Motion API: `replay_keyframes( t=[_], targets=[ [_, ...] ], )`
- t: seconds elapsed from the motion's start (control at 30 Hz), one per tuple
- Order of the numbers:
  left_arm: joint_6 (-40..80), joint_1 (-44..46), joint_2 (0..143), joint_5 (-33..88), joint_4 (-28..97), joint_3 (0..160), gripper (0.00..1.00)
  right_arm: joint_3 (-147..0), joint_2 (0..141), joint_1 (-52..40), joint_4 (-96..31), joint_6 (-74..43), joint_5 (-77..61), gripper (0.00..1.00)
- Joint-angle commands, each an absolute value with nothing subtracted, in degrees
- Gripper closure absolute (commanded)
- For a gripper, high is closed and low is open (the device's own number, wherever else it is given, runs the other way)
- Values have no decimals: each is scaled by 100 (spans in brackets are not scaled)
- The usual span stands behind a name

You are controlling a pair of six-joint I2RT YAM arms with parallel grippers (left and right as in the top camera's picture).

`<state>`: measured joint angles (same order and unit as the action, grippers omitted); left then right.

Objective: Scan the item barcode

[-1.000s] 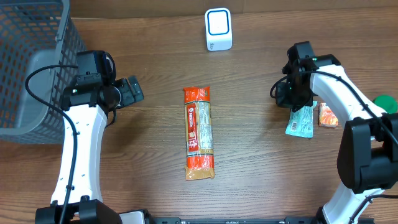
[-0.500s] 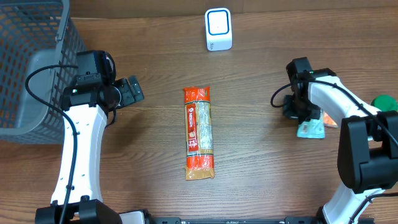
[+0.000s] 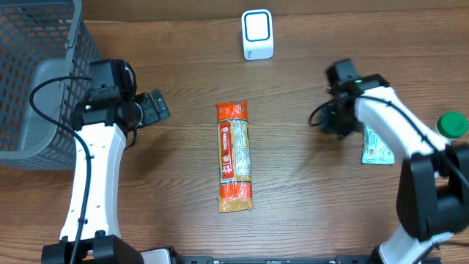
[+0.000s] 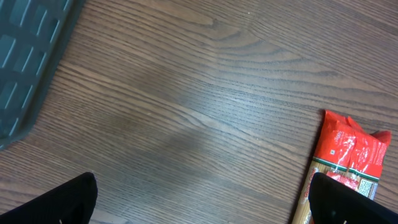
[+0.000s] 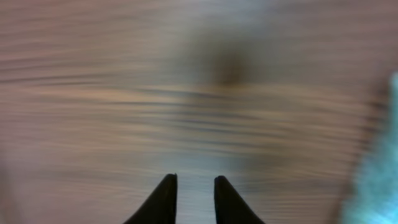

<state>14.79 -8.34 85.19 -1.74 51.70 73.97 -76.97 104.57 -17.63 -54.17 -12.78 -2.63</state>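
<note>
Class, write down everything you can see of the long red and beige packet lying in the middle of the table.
The long red and beige packet is narrow and wrapped in what looks like glossy plastic: red-orange at both ends, a pale printed label panel between, its lower edge tan. It lies flat on the wooden table, near the middle, lengthwise toward the white box-shaped device but well apart from it. Only the table touches it.

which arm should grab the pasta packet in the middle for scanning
Probably left: its claw is wide open, faces the pasta packet, and its wrist camera sees the packet's end. The right claw is barely parted, and its view shows mostly blurred table.
</note>
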Motion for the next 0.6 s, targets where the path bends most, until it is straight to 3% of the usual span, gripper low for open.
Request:
replay_keyframes(
  t=[0.0, 0.2, 0.3, 0.57],
  targets=[
    [1413, -823, 8517, -150, 5168, 7424, 0, -7922, 9966, -2473, -5028, -1243, -1634, 73],
    [1413, -823, 8517, -150, 5166, 7424, 0, -7920, 10213, -3656, -4130, -2342, -1304, 65],
    [1413, -823, 8517, -150, 5168, 7424, 0, -7920, 10418, -4241, -3780, -2624, -589, 60],
    [1413, -823, 8517, -150, 5166, 7424, 0, -7920, 10927, -5428, -3190, -2840, 1741, 59]
  ],
)
